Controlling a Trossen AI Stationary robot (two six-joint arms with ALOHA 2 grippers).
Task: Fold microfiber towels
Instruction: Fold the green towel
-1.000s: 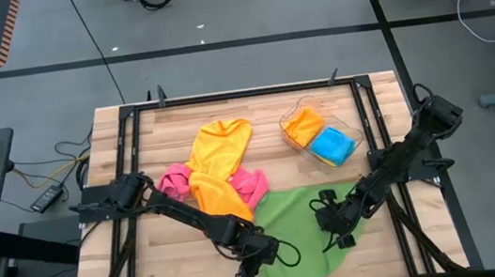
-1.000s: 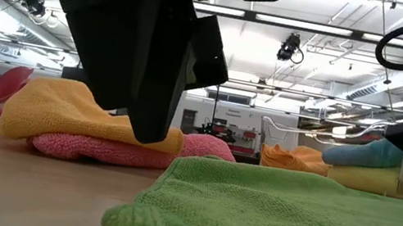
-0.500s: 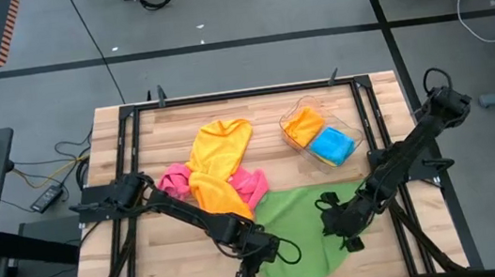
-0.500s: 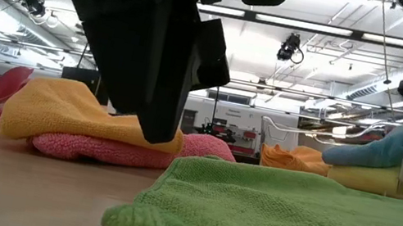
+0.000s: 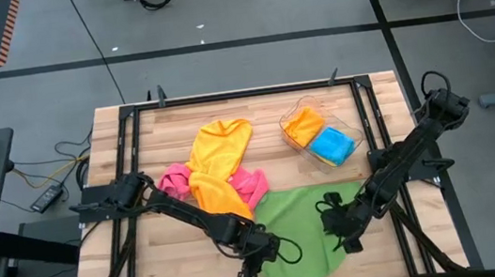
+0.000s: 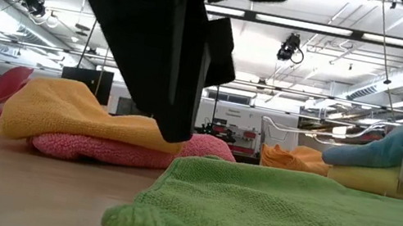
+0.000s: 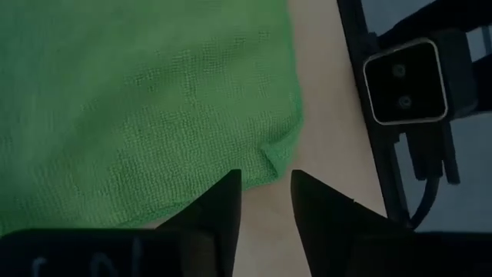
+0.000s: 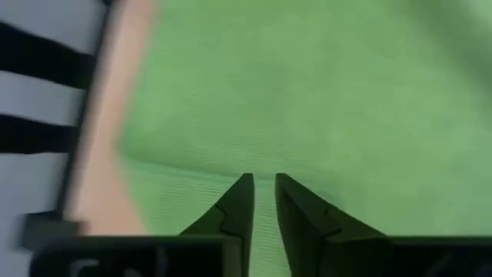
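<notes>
1. The green towel lies spread flat on the wooden table, at the near middle of it, with a low fold or ridge across it in the right wrist view.
2. The left gripper hangs at the towel's near left corner. In the left wrist view its fingers stand a little apart just short of the towel's curled edge, with bare wood between them and nothing held.
3. The right gripper is over the towel's right side. Its fingers show a narrow gap above the green cloth; I cannot tell whether they pinch any of it.
4. Behind the green towel, a yellow-orange towel is draped over a crumpled pink towel; the heap touches the green one's far left corner.
5. A clear plastic tray stands far right of the heap, apart from the green towel, holding an orange towel, a blue towel and a yellow towel.
6. In the low view, the left arm's dark bulk blocks a small part of the heap.
7. Count: six towels, one tray, two grippers.
</notes>
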